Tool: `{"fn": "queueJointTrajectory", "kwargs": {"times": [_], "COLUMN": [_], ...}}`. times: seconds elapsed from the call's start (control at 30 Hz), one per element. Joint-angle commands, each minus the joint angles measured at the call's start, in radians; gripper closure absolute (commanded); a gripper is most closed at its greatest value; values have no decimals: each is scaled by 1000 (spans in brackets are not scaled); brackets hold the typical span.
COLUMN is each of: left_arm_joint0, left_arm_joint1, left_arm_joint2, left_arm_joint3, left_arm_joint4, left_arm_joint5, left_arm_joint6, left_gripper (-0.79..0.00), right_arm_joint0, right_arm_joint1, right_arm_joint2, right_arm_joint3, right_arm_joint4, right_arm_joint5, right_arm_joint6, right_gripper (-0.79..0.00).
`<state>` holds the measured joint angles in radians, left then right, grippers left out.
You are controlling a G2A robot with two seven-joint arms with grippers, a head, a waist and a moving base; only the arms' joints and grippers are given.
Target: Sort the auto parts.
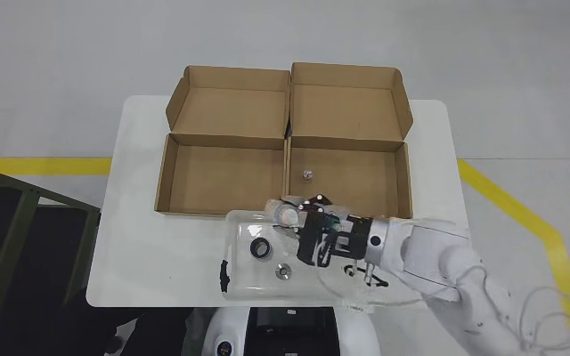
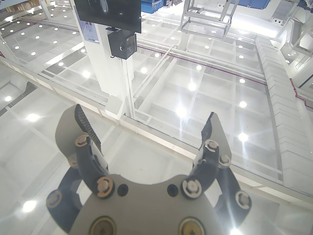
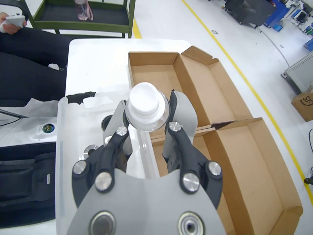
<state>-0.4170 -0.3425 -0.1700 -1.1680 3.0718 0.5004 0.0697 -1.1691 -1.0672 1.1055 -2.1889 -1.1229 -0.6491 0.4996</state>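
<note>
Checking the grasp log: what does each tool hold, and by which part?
Right tool: white stepped part, pinched across its wider clear base. Left tool: open, holding nothing.

1. The right arm point(image 1: 436, 254) comes from the robot's right side and stretches in front of the body, toward its left.
2. Its wrist point(image 1: 361, 240) is high and nearly level, with black links and cables around it.
3. The right claw point(image 1: 296, 214) points to the left and a little forward.
4. The two fingers point(image 3: 179, 113) of this claw are closed on a white part point(image 3: 143, 99), one finger on each side. The round top of the part stands out beyond the fingertips.
5. The left claw point(image 2: 144, 110) is turned to point upward.
6. Its two toothed fingers point(image 2: 86, 125) stand wide apart from each other.
</note>
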Motion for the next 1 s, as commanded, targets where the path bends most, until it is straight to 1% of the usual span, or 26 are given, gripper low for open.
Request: {"fn": "queueJointTrajectory", "kwargs": {"times": [0.0, 0.1, 0.17, 0.27, 0.37, 0.57, 0.73, 0.97], "left_arm_joint0": [0, 0, 0, 0, 0, 0, 0, 0], "left_arm_joint1": [0, 0, 0, 0, 0, 0, 0, 0], "left_arm_joint2": [0, 0, 0, 0, 0, 0, 0, 0], "left_arm_joint3": [0, 0, 0, 0, 0, 0, 0, 0], "left_arm_joint4": [0, 0, 0, 0, 0, 0, 0, 0], "left_arm_joint5": [0, 0, 0, 0, 0, 0, 0, 0], "left_arm_joint6": [0, 0, 0, 0, 0, 0, 0, 0], "left_gripper": [-785, -785, -785, -785, -785, -785, -785, -785], "right_arm_joint0": [0, -2, -2, -2, -1, -3, 2, 30], "right_arm_joint1": [-1, -2, -3, -5, -8, -16, -22, -28], "right_arm_joint2": [14, 40, 54, 69, 77, 82, 85, 87], "right_arm_joint3": [5, 21, 41, 67, 87, 109, 126, 130], "right_arm_joint4": [2, 12, 27, 13, -2, -55, -88, -121], "right_arm_joint5": [4, -1, -24, -40, -42, -12, 2, 2], "right_arm_joint6": [-57, -171, -273, -386, -490, -676, -789, -879], "right_gripper": [0, 0, 0, 0, 0, 0, 0, 0]}}
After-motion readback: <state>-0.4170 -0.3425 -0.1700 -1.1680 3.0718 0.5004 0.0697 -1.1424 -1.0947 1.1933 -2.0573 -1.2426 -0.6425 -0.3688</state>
